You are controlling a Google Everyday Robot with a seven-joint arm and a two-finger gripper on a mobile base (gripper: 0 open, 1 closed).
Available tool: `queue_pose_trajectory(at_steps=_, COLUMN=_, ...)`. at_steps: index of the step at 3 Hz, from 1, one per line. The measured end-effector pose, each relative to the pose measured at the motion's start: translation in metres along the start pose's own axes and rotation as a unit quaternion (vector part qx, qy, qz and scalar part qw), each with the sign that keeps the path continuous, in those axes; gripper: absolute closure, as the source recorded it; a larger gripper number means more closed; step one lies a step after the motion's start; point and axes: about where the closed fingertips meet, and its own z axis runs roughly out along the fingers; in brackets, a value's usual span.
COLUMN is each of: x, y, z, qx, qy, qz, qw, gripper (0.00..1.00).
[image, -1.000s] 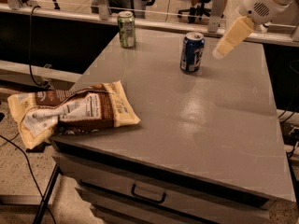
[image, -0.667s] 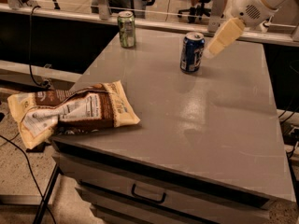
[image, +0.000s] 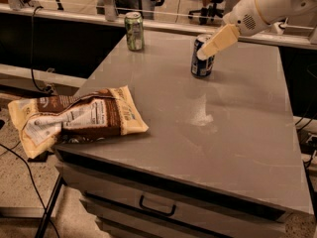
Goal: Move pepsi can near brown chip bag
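The pepsi can is dark blue with white markings and stands upright on the far middle of the grey table. The brown chip bag is large and crinkled with cream-yellow edges and a white label. It lies at the table's front left corner, hanging partly over the left edge. My gripper reaches in from the upper right on a white arm. Its cream tip overlaps the top of the pepsi can. The can and the bag are far apart.
A green-and-white can stands at the table's far left corner. A drawer with a dark handle is under the front edge. Black cables hang at the left. A rail and chairs are behind the table.
My gripper has moved left and down, from beside the pepsi can's right to over its top. The can, the bag and the green can have not moved.
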Motion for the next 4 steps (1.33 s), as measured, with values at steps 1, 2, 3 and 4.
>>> queue_pose_trajectory(at_steps=1, x=0.01, y=-0.012, z=0.017, qx=0.019, qy=-0.007, qz=0.026, qw=0.9994, gripper=0.03)
queue_pose_trajectory(at_steps=2, x=0.017, y=-0.018, z=0.026, qx=0.035, qy=-0.003, qz=0.041, qw=0.9985, gripper=0.04)
queue_pose_trajectory(at_steps=3, x=0.023, y=-0.021, z=0.03, qx=0.041, qy=-0.014, qz=0.058, qw=0.9973, gripper=0.18)
queue_pose_trajectory(at_steps=4, x=0.022, y=-0.019, z=0.03, qx=0.032, qy=-0.038, qz=0.07, qw=0.9963, gripper=0.41)
